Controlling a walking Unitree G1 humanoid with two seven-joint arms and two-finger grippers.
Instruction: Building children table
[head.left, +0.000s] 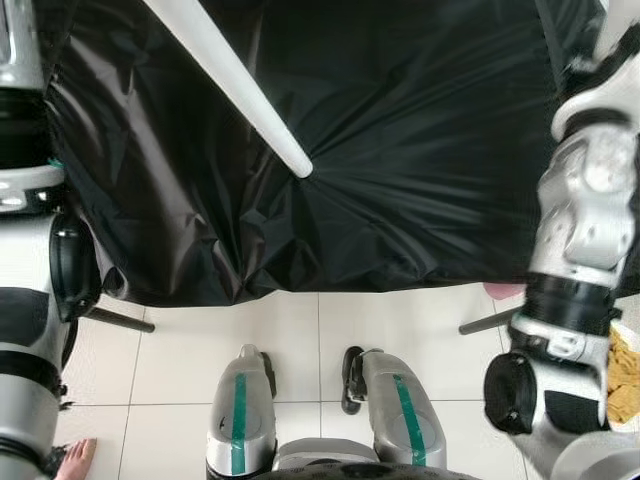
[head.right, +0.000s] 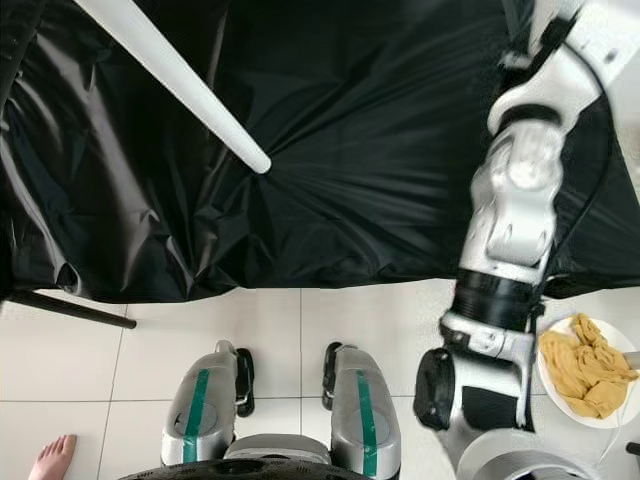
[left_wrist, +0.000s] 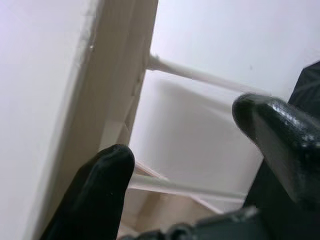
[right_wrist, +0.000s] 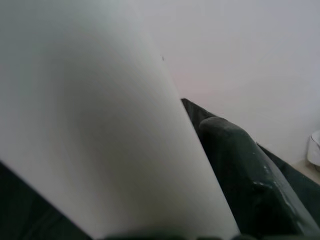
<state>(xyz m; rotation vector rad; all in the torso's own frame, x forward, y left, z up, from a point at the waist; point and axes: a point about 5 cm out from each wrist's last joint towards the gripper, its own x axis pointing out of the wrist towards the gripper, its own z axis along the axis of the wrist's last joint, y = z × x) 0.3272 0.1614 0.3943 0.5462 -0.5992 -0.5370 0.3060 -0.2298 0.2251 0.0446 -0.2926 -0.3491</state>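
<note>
We judge the leg (head.left: 230, 85) may slip on the cloth (head.left: 400, 150) from our right gripper (right_wrist: 150, 220) pinching it, our left gripper (left_wrist: 190, 165) spread.

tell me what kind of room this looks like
Probably a room in a home, used as a work spot: white tiled floor, a surface under a black cover with a white table leg over it, and a crumpled yellow cloth on a round white thing.

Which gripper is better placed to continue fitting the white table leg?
Probably the right. In the right wrist view the white table leg lies against the right gripper's finger. The left gripper is open, with only white panels and thin rods beyond it.
</note>
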